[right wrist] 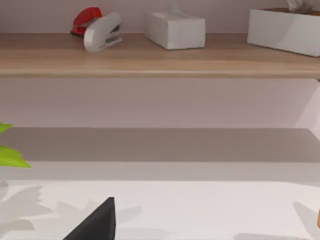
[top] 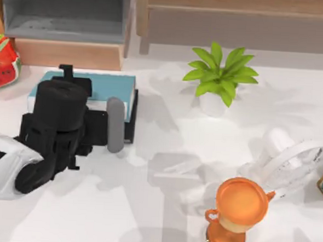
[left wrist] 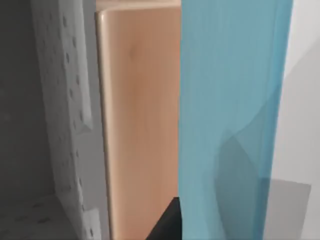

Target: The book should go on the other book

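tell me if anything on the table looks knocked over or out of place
One thing stands out: the white fan near the table's right edge looks tipped onto its side, beside the upright orange trophy. The potted plant stands straight. At the left, the left arm covers much of the light blue book, which seems to lie flat.

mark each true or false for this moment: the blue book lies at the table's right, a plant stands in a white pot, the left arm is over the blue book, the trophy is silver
1. The light blue book lies at the table's right. False: it lies at the left, with a black book edge showing beneath it.
2. A green plant stands in a white pot. True.
3. The left arm is over the light blue book. True.
4. The trophy is silver. False: it is orange.
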{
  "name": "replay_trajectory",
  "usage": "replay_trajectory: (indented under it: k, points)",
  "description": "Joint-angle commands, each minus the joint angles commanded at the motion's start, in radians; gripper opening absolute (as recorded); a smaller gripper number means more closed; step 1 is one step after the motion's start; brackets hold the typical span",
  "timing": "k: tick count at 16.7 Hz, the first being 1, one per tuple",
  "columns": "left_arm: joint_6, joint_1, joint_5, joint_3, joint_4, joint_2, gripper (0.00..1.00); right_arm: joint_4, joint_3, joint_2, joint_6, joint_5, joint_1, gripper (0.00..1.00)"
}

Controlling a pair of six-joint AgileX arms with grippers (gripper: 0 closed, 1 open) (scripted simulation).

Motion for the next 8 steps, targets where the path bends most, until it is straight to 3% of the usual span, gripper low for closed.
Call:
replay_trajectory:
  k: [2,8]
  points:
    - [0.0,0.0,0.0,0.0,0.0,0.0,0.98,0.0,0.0,0.0,0.0,0.0,0.0,1.0]
    - [0.0,0.0,0.0,0.0,0.0,0.0,1.0,0.0,0.0,0.0,0.0,0.0,0.0,1.0]
